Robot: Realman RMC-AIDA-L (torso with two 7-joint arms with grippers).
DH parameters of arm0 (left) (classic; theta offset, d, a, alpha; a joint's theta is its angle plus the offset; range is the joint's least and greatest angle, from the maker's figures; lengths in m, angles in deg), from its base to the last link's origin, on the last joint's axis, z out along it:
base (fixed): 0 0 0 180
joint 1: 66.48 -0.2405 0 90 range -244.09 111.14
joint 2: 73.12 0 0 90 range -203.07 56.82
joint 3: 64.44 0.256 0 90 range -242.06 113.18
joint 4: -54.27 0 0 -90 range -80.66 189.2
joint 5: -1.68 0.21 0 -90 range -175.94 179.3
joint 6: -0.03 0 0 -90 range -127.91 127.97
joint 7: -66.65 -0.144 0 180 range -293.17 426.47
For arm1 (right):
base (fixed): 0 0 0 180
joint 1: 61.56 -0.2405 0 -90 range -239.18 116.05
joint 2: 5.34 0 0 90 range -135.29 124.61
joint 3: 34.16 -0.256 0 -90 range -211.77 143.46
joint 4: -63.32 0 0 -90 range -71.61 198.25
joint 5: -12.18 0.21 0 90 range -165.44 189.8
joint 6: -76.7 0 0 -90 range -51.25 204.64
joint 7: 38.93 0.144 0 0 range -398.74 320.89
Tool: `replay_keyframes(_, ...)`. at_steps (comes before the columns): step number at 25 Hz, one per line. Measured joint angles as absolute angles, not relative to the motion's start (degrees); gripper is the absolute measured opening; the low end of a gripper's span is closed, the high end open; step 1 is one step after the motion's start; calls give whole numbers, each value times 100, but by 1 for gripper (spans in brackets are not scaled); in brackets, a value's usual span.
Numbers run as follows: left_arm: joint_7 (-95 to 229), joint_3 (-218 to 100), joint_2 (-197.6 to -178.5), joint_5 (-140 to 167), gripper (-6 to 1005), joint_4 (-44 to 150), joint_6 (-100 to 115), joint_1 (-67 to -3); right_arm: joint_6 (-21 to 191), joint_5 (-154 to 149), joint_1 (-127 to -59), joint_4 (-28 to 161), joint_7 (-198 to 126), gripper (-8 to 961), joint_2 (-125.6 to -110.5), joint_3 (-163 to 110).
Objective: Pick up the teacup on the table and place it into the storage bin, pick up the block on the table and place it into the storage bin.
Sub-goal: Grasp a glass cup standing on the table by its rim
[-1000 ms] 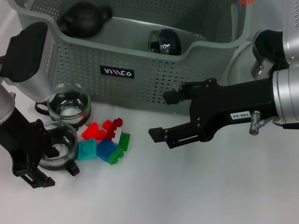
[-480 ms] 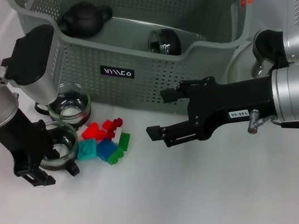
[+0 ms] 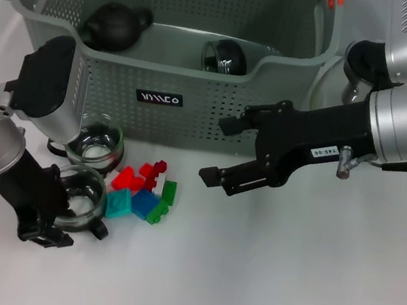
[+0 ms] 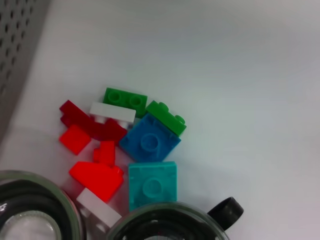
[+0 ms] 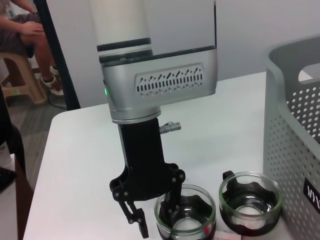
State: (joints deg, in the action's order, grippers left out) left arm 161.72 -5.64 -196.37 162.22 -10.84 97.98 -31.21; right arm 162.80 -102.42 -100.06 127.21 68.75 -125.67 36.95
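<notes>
We see the left hand (image 3: pixel 63 217), fingers half open, straddling the rim of the near teacup (image 3: pixel 79 205) at 7 o'clock from the storage bin (image 3: pixel 161 77); we'd seat deeper, then close, while right hand (image 3: pixel 223 149) hovers open.

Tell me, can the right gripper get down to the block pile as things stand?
Probably yes. The right gripper hangs open beside the block pile, with bare table between them; the left gripper is busy at the nearer teacup.

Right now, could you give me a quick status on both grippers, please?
Left gripper half open around near teacup. Right gripper open, hovering before storage bin. Blocks on table beside cups.
</notes>
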Motion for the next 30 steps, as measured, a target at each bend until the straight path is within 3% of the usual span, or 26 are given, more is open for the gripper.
replay_keyframes(3,16199,-528,-19619,16232,500,-1043,9822,-3100,16267,-10242,-10006,12721,6870,938,-12565,3694)
replay_keyframes(7,16223,-531,-19603,16234,302,-1027,9848,-3062,16265,-10222,-10006,12721,6859,935,-12558,3695)
replay_keyframes(13,16249,-554,-19584,16235,127,-1024,9863,-3042,16265,-10183,-10006,12721,6841,929,-12557,3694)
replay_keyframes(30,16249,-571,-19557,16229,79,-1060,10026,-3044,16266,-10123,-10006,12721,6773,915,-12557,3695)
